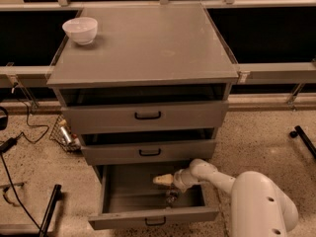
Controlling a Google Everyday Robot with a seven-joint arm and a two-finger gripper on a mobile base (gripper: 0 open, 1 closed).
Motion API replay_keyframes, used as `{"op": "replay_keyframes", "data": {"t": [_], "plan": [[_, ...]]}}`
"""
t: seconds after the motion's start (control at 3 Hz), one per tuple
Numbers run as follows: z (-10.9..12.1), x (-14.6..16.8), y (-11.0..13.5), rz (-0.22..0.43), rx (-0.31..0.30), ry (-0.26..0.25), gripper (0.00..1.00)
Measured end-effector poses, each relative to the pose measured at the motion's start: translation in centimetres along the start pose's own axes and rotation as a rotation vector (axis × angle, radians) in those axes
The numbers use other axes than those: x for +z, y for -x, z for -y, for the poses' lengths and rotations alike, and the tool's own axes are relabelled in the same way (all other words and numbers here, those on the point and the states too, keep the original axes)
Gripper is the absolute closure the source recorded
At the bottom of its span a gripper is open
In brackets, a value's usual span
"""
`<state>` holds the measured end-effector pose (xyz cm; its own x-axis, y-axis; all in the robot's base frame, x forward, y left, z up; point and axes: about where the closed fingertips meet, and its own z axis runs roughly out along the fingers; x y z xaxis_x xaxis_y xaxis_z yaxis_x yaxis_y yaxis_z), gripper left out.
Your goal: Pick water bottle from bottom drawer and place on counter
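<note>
Pale gripper (159, 180), grip indeterminate, inside open deep grey metal bottom drawer (153, 216). Small clear plastic water bottle (172, 196) just beneath it, apparently upright. Bare drawer floor beyond its tip.

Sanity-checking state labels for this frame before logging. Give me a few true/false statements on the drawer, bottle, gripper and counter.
1. The bottom drawer is pulled open. True.
2. The white bowl sits at the front right corner of the counter. False: it sits at the back left corner.
3. The gripper is down in the bottom drawer. True.
4. The water bottle stands on the counter. False: it is in the bottom drawer, just below the gripper.
</note>
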<state>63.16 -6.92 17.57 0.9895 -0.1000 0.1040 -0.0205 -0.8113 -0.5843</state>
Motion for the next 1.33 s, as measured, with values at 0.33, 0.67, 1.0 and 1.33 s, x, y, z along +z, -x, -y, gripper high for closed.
{"op": "replay_keyframes", "data": {"t": [0.33,0.67,1.0,1.33], "plan": [[-0.3,0.5,0.0,-0.006,0.001,0.025,0.0],[-0.5,0.9,0.0,-0.008,0.002,0.038,0.0],[-0.6,1.2,0.0,-0.006,0.002,0.047,0.0],[-0.9,1.5,0.1,-0.004,0.001,0.065,0.0]]}}
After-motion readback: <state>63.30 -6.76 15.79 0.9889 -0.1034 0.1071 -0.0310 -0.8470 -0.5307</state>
